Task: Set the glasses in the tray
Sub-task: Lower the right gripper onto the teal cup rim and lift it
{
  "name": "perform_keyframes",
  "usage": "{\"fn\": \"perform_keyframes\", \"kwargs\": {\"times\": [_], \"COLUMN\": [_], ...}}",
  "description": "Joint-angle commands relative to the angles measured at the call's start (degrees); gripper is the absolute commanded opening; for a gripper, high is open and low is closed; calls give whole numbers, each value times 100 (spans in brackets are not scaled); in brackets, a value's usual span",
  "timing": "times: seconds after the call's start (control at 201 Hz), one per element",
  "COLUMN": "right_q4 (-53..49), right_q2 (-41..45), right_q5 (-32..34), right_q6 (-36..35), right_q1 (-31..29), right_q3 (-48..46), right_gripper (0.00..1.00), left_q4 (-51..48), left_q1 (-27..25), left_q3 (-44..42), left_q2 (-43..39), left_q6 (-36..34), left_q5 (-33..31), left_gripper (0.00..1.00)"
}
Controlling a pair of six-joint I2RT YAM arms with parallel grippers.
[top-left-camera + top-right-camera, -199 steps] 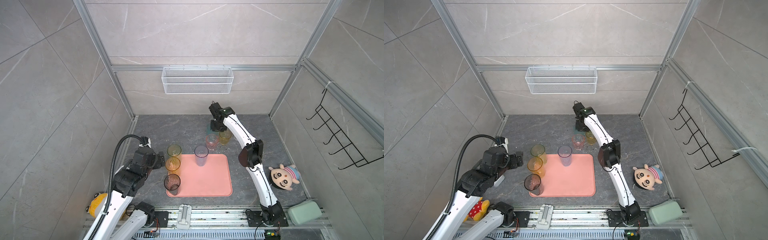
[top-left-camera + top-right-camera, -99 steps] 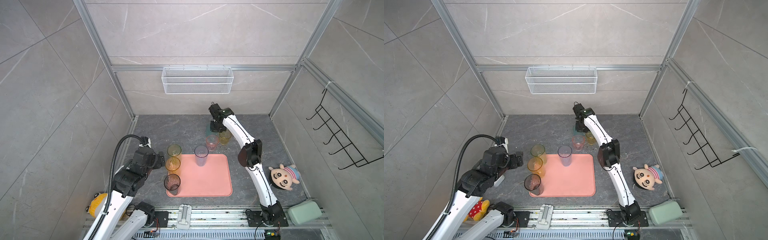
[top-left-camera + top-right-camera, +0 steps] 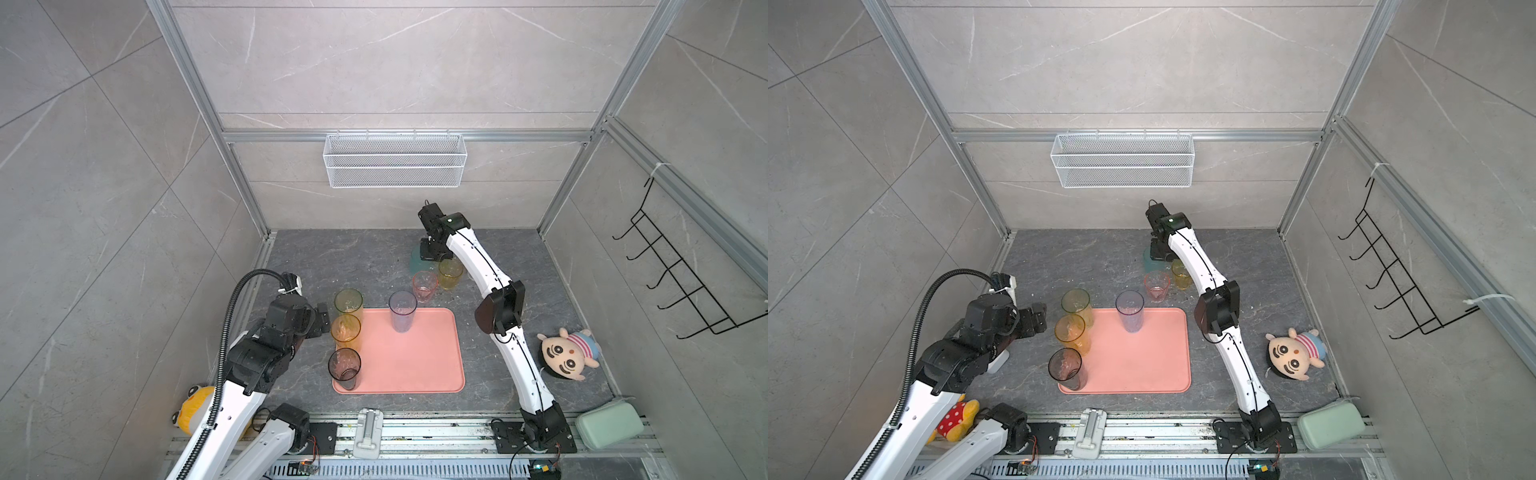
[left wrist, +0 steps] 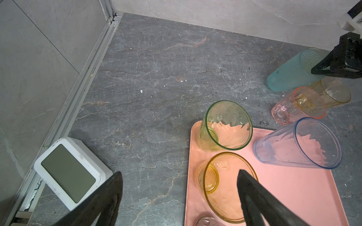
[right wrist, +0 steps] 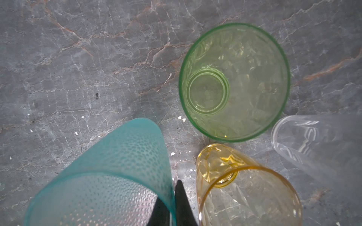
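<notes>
Behind the tray (image 3: 415,353), right hand (image 5: 171,197) pinching teal glass (image 5: 117,156) rim (dimpled wall), left hand (image 4: 179,174) wide open

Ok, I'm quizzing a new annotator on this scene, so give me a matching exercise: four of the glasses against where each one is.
Things:
1. teal glass
2. blue-grey glass
3. pink glass
4. smoky grey glass

Places:
A. near left corner of the tray
B. on the table, beyond the tray
C. pinched by the right gripper
D. far edge of the tray

Pairs: 1-C, 2-D, 3-B, 4-A
</notes>
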State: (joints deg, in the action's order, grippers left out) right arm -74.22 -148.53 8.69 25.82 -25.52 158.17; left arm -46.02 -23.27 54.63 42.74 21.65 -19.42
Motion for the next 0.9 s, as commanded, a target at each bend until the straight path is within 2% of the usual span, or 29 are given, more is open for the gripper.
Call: {"fn": "perform_keyframes", "kwargs": {"times": [0.0,0.199,0.383,0.657,0.836,0.891], "right_q4": [-278,-677,-977,-1475,-1721,-1604], "right_q2": [387,756,1437,2513,3285,3588], "right_q5": [-24,-52,-135,-175,224,469], "right_q6": [-156,-240,-323,-437,-445,-412], "right_q1": [-74,-145,-271,-500,-864,-1034], "right_q3": [314,634,430,-240,-891,-1417], "right_gripper": [0,0,0,0,0,0], "left_q4": [49,59,64,69,76,83], "left_q1": [-38,-38,-38,-38,-38,-37], "left_q3": [-7,-11,-14,-15,-15,-18], "left_q2": [-11,-20,-42,-32,-43,-47], "left_q6": [48,51,59,54,61,61], "left_q5": [-66,-57,-62,-51,-36,-36], "left_gripper": [91,91,91,91,91,91]}}
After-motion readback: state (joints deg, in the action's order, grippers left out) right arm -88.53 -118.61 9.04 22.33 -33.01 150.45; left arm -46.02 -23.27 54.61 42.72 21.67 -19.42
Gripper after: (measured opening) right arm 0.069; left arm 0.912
